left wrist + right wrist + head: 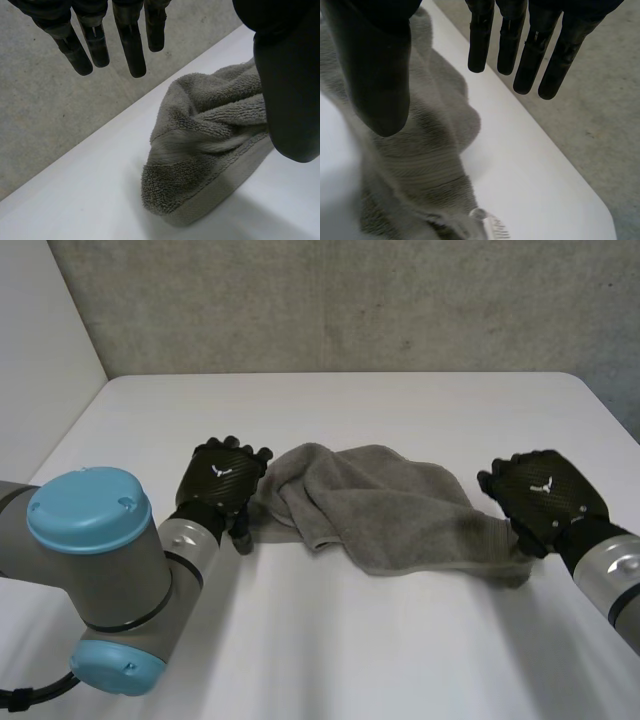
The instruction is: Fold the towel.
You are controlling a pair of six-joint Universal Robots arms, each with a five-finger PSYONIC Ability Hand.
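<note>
Only markings I'm spotting are a small white logo (218, 470) on the back of each black hand and a printed white tag at the towel's edge, too tiny to read. The grey towel (385, 510) is lying crumpled on the white counter (350, 640), sitting right between the left hand (222, 480) and the right hand (545, 495), one at each end. Both hands are hanging open with fingers (130, 45) straight, gripping nothing, the cloth just beside each thumb.

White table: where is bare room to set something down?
Bare: the white table behind the crumpled grey terry towel, toward the wall, and the near strip in front of it between the arms. Crowded: the middle band, where the black left hand and right hand flank the towel.
</note>
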